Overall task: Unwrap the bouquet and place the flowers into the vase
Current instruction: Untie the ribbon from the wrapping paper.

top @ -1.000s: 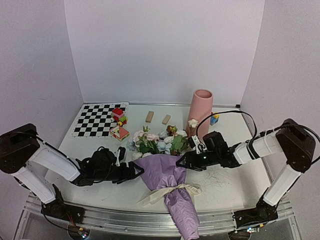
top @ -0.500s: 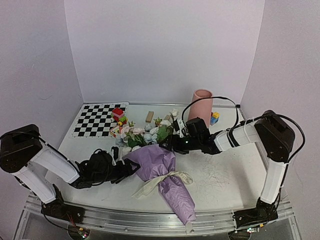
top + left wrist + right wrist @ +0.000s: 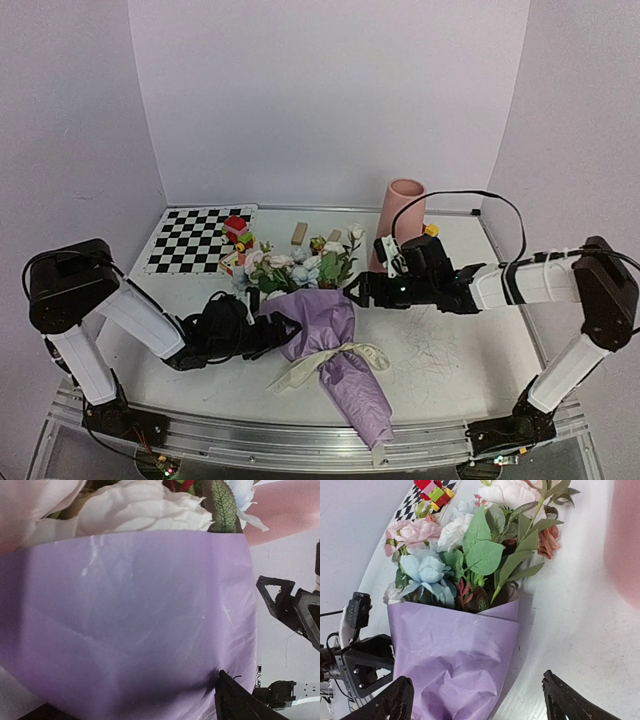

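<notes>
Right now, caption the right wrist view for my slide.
Open right gripper facing the purple-wrapped bouquet, flowers fanning out above.

A high rear camera looks down over the table (image 3: 450, 350); both wrist cameras face the bouquet (image 3: 325, 325) closely from opposite sides.

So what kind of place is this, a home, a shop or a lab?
Probably a robotics lab test booth: plain white walls box in a table, the left arm and right arm are bolted to a metal rail at its edge, and a checkerboard mat lies there.
</notes>
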